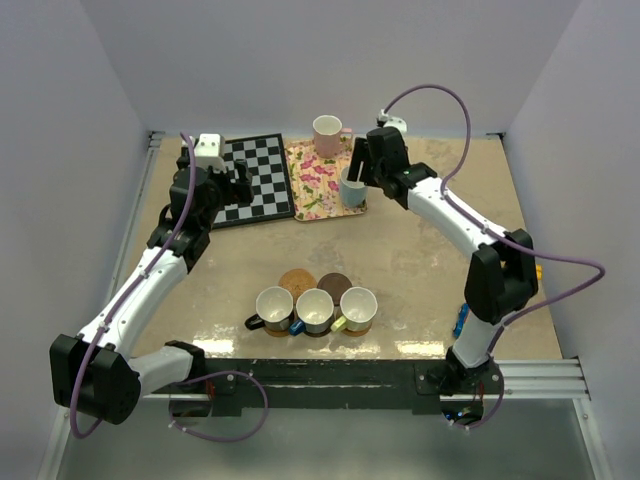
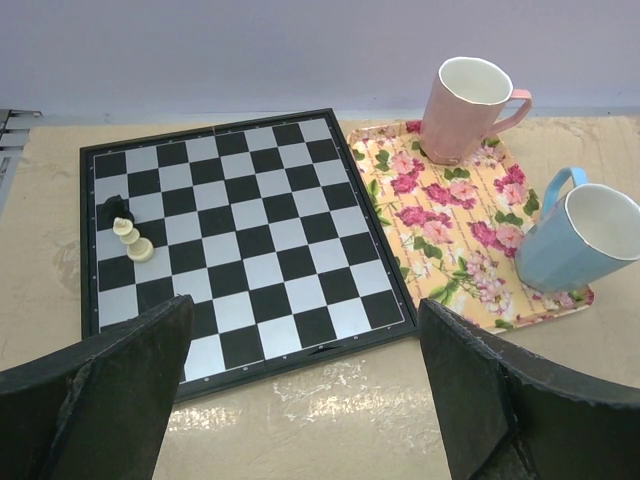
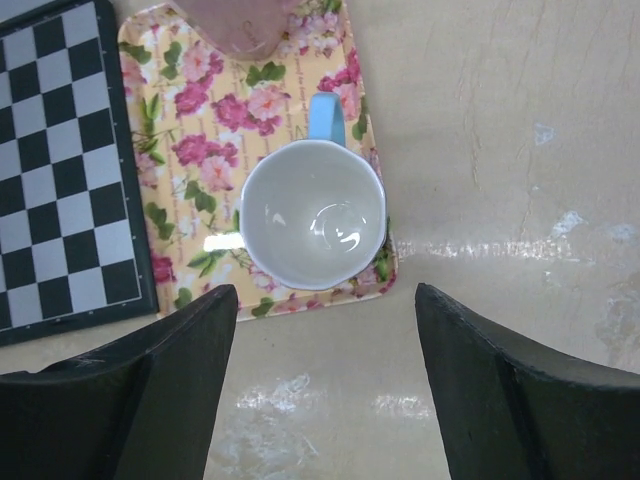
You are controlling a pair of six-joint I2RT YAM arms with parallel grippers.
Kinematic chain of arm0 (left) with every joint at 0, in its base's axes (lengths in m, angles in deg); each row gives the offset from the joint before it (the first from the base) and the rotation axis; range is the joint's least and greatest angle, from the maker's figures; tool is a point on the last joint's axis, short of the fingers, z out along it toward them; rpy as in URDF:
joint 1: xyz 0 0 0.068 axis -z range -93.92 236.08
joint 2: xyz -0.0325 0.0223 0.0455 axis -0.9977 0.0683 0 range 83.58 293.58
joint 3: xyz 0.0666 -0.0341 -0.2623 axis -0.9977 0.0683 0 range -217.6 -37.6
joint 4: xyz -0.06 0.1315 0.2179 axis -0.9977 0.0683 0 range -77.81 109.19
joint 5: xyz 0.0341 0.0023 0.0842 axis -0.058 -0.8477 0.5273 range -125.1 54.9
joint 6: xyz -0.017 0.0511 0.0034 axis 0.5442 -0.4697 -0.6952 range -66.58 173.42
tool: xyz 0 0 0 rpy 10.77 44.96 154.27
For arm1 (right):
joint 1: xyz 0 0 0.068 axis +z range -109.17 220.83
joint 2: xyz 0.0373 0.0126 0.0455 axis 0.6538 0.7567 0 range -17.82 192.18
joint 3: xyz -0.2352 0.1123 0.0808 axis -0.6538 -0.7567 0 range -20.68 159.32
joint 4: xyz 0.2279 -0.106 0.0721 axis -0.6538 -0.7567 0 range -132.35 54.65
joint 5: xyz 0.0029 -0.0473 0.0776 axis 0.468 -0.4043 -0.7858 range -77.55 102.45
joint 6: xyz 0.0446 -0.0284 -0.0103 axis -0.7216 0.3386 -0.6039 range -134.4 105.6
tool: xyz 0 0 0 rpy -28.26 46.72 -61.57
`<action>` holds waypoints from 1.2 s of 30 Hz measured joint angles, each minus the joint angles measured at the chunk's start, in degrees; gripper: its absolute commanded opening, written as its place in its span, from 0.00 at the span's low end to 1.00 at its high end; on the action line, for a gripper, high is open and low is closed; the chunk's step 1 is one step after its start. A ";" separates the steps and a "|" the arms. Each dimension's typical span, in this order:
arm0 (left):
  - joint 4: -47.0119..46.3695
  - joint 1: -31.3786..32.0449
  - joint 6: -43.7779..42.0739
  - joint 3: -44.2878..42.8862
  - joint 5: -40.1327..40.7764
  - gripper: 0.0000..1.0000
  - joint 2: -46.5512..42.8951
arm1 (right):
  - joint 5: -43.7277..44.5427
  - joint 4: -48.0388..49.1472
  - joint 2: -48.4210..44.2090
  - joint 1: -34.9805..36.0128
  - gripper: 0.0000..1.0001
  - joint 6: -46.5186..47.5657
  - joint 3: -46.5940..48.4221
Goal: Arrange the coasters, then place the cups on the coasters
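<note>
the right gripper (image 3: 325, 296) hung straight above the light blue cup (image 3: 313, 212), its two blunt black fingers (image 3: 130, 400) spread wide with nothing between them. that cup, round-mouthed with a glossy white inside and a loop handle, stood upright at the near right corner of the rectangular floral tray (image 3: 175, 130), a thin sheet printed with pink roses on yellow. the pink cup (image 2: 465, 100), tall and slightly tapered, stood upright at the tray's far end. the left gripper (image 2: 305, 308) hovered over the flat chessboard (image 2: 250, 230), fingers likewise set apart and empty; a small white pawn (image 2: 132, 240) and a black piece (image 2: 118, 208) stood on neighbouring squares near its left side. near the front of the smooth beige table (image 1: 420, 250), the black cup (image 1: 273, 308), dark blue cup (image 1: 314, 310) and yellow-green cup (image 1: 358, 308) stood in a tight row, rims almost touching. just behind them lay two thin round discs flat on the table, an orange-brown coaster (image 1: 297, 280) and a dark brown coaster (image 1: 335, 285), side by side and bare. what lay under the three cups was hidden.
</note>
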 measured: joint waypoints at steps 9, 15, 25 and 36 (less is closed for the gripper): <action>0.00 0.00 0.04 0.00 -0.42 0.98 -0.02 | -1.01 1.64 8.44 -1.97 0.73 -0.07 1.16; 0.00 0.00 0.04 0.00 -0.39 0.99 -0.02 | -1.57 2.25 13.49 -2.78 0.60 -0.11 2.69; 0.00 0.00 0.04 0.00 -0.39 0.98 -0.07 | -3.32 3.19 15.54 -3.72 0.00 1.66 5.51; -0.79 0.00 -1.99 0.00 -7.39 1.00 -0.17 | -11.58 3.23 17.77 -3.82 0.00 21.11 10.25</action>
